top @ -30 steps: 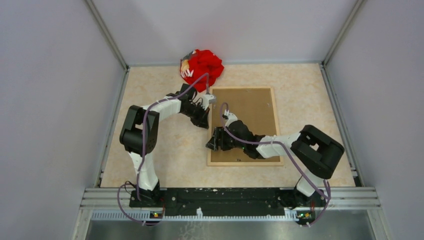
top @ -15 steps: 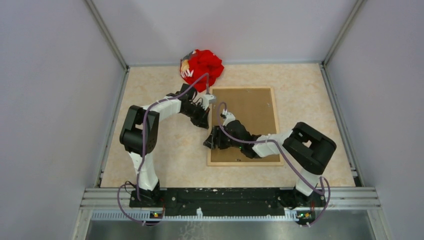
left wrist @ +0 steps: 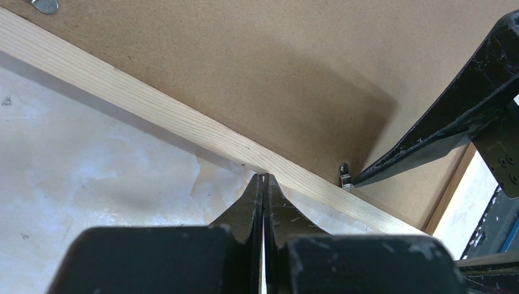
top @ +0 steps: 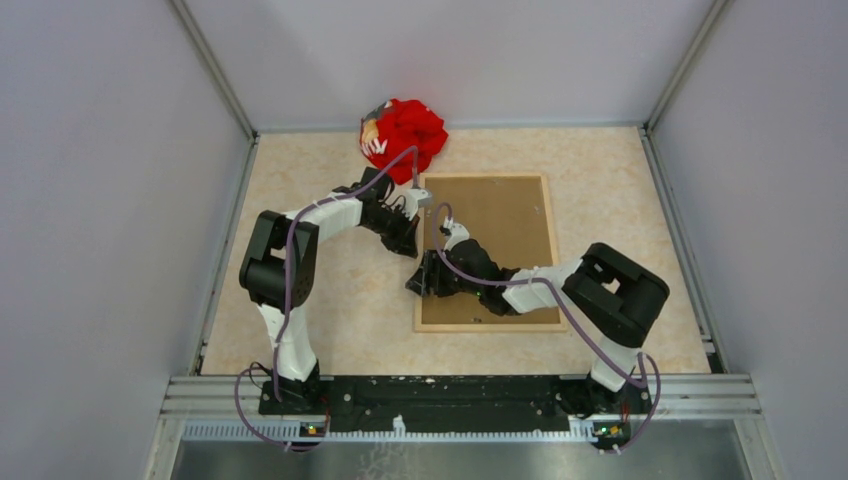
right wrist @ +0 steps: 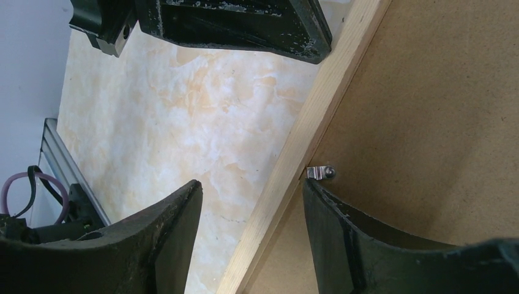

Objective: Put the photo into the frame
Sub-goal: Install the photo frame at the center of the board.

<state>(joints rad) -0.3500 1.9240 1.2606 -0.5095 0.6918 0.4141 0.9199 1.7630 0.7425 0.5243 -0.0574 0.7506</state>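
Marbled tabletop (top: 340,300) centre: frame (top: 490,326) looks stiff, light; left gripper (left wrist: 264,179) shut, empty, at its rail; right gripper (right wrist: 251,187) open, astride it, the likeliest hold.

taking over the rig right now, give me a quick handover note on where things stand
Left gripper: shut, holding nothing, tips against the outer edge of the frame rail on its side.
Right gripper: open, holding nothing, straddling that same rail, one finger over the table, the other over the backing board beside a small metal tab.
Things: frame lies back-up on the table with the brown backing board in it. Photo not visible in any view; possibly under the board, cannot tell.
Done: board seated in the frame.
Left: confirm the photo is inside, then probably set the tabs.
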